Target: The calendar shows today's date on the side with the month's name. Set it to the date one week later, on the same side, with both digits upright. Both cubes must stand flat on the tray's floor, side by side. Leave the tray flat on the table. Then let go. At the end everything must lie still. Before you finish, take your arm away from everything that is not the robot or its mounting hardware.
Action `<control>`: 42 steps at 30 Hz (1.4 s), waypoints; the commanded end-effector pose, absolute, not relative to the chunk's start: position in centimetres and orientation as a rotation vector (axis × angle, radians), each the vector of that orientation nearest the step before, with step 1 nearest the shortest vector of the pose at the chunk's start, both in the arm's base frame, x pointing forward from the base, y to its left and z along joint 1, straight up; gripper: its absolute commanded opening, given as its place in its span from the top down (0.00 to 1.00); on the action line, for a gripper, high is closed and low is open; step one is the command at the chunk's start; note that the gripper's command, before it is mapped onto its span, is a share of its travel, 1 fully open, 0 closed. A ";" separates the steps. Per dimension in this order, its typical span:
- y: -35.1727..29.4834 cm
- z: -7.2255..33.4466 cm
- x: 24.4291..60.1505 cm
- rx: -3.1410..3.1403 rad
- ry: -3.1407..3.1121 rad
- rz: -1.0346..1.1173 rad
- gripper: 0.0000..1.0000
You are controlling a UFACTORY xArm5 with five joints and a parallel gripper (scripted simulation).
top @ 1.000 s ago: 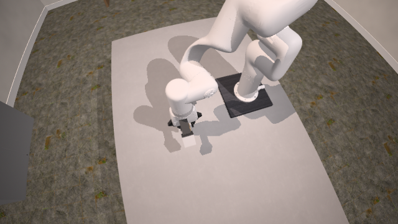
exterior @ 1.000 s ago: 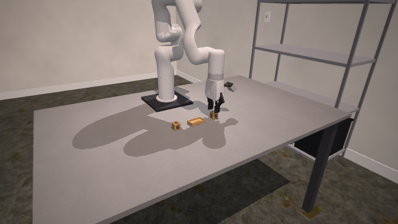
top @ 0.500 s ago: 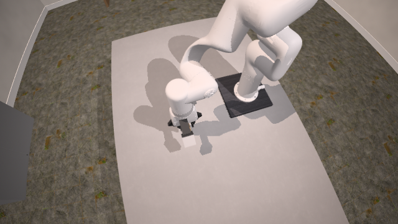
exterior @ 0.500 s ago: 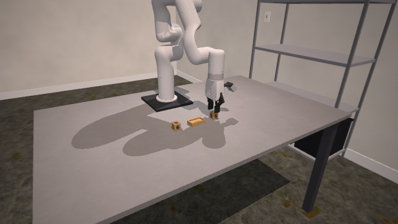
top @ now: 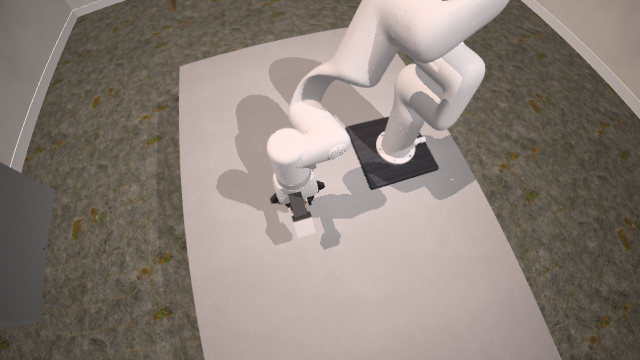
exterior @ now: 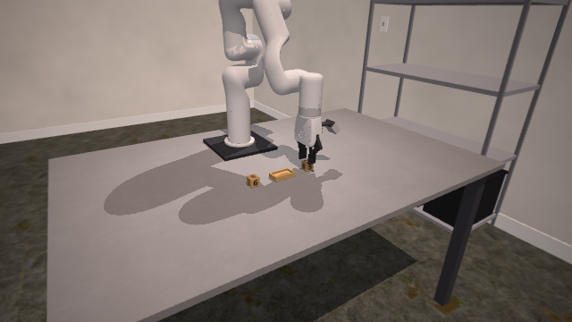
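Wooden cube (exterior: 253, 181) nearest us, showing a 6 on its front face, sitting on the grey table (exterior: 134, 250) just left of the tray (exterior: 281, 174), apart from it. The tray lies flat with nothing visible inside. Just beyond its right end, the second cube (exterior: 307, 165) rests on the table, and the gripper (exterior: 309, 163) is down over it, black fingers (exterior: 312, 155) straddling it at half spread; whether they press it, I cannot tell. Its digit is too small to read. Behind, the white arm (exterior: 237, 89) rises from a black base plate (exterior: 264, 149). Far right, a metal shelf rack (exterior: 500, 89).
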State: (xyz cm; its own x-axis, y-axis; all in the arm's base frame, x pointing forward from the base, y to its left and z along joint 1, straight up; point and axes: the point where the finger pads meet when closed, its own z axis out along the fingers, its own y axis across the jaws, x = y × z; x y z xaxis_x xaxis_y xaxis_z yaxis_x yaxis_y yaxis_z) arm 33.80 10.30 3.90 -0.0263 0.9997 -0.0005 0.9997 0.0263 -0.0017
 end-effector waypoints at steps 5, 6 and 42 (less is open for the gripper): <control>10.3 2.9 33.9 -2.192 -2.251 -0.002 0.51; 10.3 2.7 33.9 -2.192 -2.251 -0.002 0.51; 10.3 1.8 33.9 -2.192 -2.251 -0.002 0.51</control>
